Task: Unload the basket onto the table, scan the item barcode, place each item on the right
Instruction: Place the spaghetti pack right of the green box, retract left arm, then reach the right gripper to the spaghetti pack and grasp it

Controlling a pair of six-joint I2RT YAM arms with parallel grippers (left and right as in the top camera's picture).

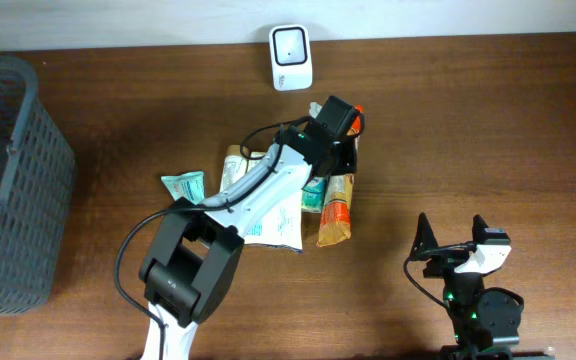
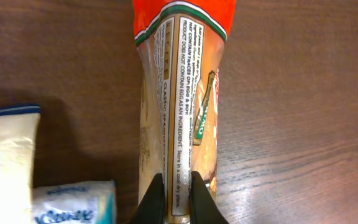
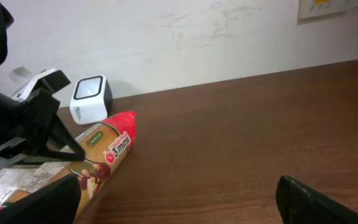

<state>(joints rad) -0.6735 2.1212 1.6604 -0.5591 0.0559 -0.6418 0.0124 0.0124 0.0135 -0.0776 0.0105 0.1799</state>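
Left wrist view shows you the left gripper point(image 2: 179, 200) pinching the back seam of the orange-and-tan plastic spaghetti packet point(image 2: 182, 74), your right gripper point(image 3: 176, 186) spread wide and empty.

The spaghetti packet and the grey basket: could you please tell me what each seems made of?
The spaghetti packet looks like thin glossy plastic film: printed back seam, creases. The grey basket is probably matte moulded plastic, judging by its lattice wall.
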